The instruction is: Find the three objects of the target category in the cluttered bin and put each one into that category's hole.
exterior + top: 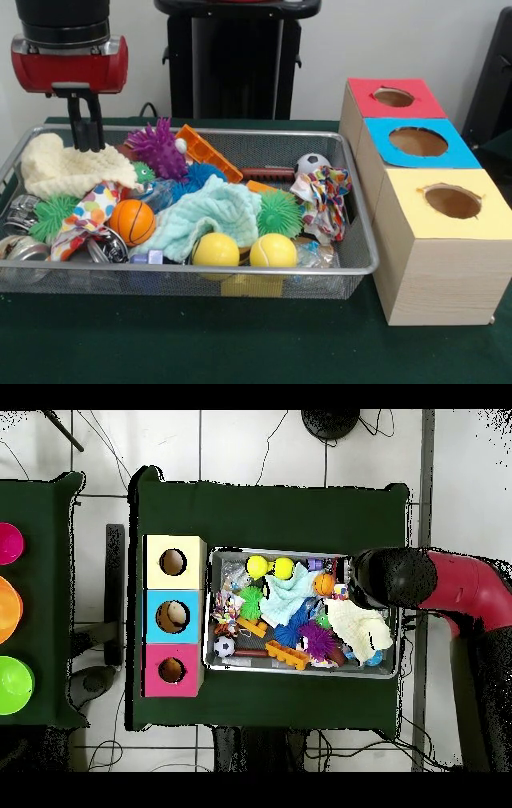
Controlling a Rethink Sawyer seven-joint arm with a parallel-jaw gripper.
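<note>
Overflowing wire-mesh bin, fuzzy, spiky clutter

One wire-mesh bin sits beside three wooden boxes: red-topped, blue-topped and yellow-topped. Inside lie two yellow balls, one orange basketball and one soccer ball.

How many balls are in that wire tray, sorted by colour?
Smooth round balls visible in the bin, from the front view:
Yellow: 2, one beside the other
Orange basketball: 1
Black-and-white football: 1
Total: 4. More may lie hidden under the cloths.
</note>
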